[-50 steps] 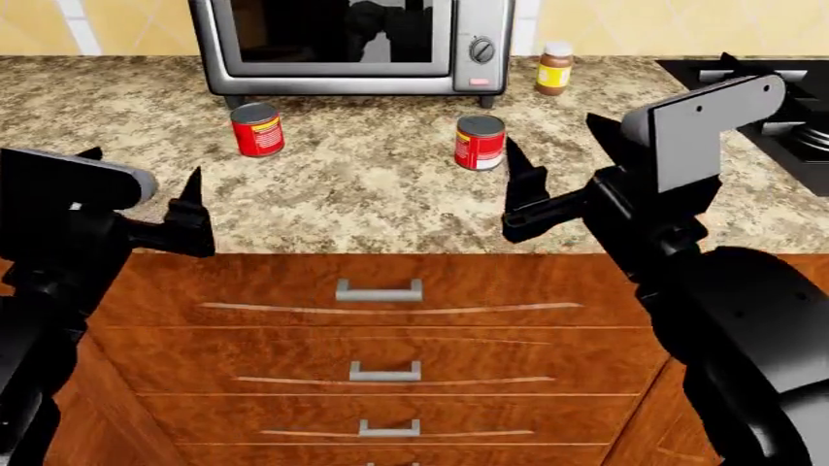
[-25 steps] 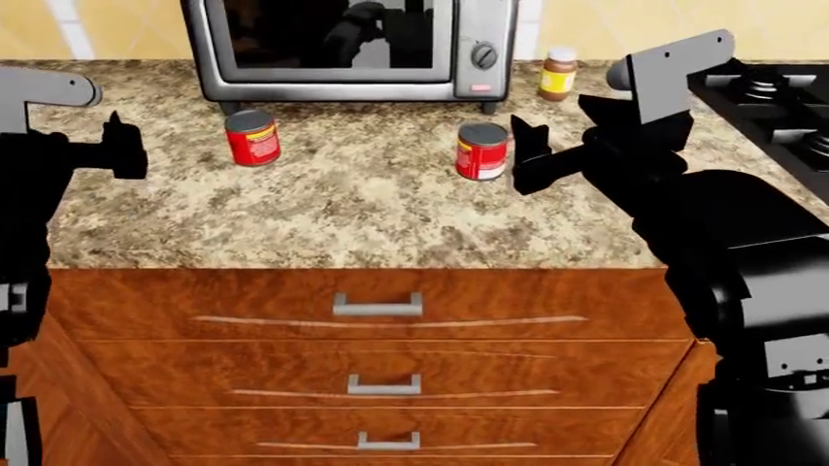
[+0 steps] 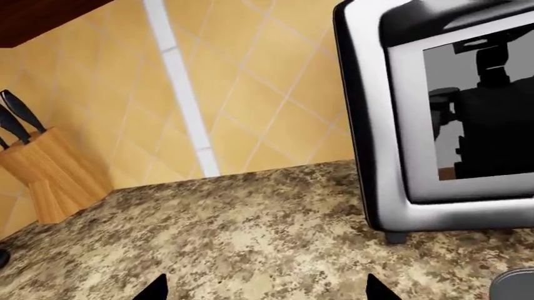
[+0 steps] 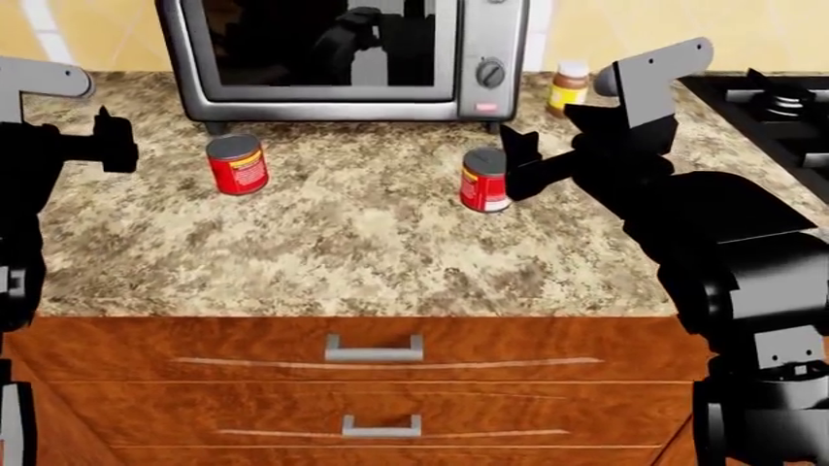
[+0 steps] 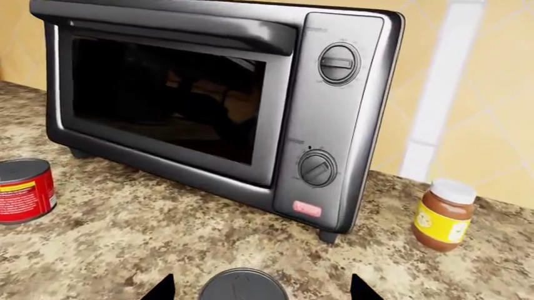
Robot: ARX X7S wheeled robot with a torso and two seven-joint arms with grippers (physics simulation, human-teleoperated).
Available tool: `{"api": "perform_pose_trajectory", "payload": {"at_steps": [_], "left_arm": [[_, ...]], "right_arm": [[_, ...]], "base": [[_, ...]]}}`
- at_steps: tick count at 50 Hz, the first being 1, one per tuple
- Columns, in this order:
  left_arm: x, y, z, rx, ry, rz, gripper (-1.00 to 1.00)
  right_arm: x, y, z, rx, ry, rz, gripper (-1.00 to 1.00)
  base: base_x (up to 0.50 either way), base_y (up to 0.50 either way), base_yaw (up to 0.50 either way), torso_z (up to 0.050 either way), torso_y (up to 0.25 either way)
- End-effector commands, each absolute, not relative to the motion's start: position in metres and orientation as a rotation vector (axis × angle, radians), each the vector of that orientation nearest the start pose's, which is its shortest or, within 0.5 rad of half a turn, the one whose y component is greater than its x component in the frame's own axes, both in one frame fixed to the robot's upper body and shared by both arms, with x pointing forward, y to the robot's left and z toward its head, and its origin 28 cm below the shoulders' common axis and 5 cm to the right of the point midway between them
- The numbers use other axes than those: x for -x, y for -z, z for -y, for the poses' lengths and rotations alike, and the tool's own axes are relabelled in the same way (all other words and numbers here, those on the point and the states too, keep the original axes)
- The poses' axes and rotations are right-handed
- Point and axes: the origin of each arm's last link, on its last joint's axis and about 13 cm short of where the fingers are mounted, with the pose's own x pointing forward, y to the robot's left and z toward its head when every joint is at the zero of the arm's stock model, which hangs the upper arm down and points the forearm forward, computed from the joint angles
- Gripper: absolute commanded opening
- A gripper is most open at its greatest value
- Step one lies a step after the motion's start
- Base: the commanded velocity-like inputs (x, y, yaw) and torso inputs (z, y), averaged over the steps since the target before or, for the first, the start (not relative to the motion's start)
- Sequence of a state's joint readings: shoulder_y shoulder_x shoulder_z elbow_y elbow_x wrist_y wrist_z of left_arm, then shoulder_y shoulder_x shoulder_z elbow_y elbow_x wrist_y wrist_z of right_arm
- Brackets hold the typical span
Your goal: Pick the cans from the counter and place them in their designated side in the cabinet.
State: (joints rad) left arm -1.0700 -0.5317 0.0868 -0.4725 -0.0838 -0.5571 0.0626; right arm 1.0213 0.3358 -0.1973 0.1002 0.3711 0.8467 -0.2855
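Red cylindrical cans with dark grey tops and yellow-and-white labels stand upright on the speckled beige-and-brown granite bench (image 4: 324, 243), both in front of the silver toaster oven (image 4: 344, 53) with the dark glass door. One can (image 4: 237, 163) stands before the oven's left foot; the other can (image 4: 483, 180) stands before its right foot, below the two round knobs.

The right tool (image 4: 515, 165) is open, its black tips spread apart, and sits just beside that second can on the side away from the oven's door; in the right wrist view the can's grey top (image 5: 242, 286) lies between the two tips, not gripped. The left tool (image 4: 115, 144) hovers over the bench left of the oven, well apart from the first can; its two tips (image 3: 159, 289) show spread wide with bare granite between them.

A small brown jar (image 4: 566, 87) with a yellow label and pale lid stands right of the oven. A wooden knife block (image 3: 50, 178) stands by the tiled wall, left of the oven.
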Motion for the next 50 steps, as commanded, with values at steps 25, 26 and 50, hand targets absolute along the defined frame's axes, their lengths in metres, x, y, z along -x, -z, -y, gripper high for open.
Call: {"api": "perform_pose_trajectory", "payload": {"at_steps": [25, 26, 50], "left_arm": [[-0.354, -0.237, -0.385, -0.271, -0.311, 0.001, 1.00], [-0.354, -0.237, -0.385, -0.271, -0.311, 0.001, 1.00], [-0.356, -0.227, -0.384, -0.269, -0.304, -0.016, 1.00]], "right_arm": [[-0.334, -0.232, 0.132, 0.102, -0.495, -0.118, 1.00], [-0.334, -0.232, 0.132, 0.110, -0.489, -0.119, 1.00], [-0.343, -0.229, 0.139, 0.185, -0.426, -0.107, 1.00]], "base": [[0.03, 0.00, 0.00, 0.000, 0.000], [0.00, 0.00, 0.00, 0.000, 0.000], [0.00, 0.00, 0.00, 0.000, 0.000]]}}
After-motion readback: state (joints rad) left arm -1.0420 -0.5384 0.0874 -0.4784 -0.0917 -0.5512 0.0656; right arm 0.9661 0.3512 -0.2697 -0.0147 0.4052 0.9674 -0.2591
